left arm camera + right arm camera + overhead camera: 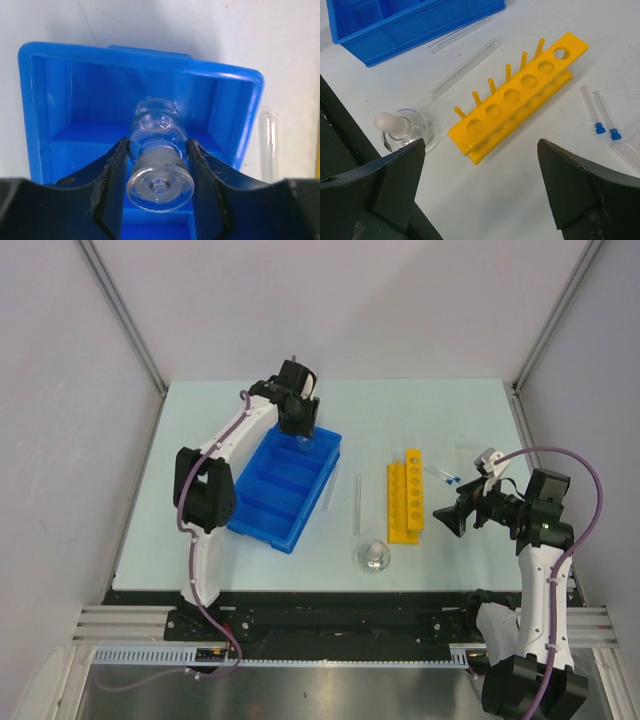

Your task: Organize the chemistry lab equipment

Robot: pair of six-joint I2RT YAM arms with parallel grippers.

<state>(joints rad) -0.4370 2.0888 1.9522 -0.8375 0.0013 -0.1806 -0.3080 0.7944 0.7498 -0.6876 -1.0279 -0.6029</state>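
From high above and behind the arm bases [200,612], steeply down, far enough for the whole table [450,420]. From the left wrist, very close, down into an end compartment of the blue tray [100,85]. From the right wrist, near, slanting across the yellow rack [520,95], tray at upper left of frame. Shared by both wrist views: tray and perhaps one thin tube [268,145].

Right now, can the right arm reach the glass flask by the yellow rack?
Probably yes. The right arm's fingers are open and empty, and the glass flask stands clear. Only the near end of the yellow rack lies between them, so an approach from above looks free.
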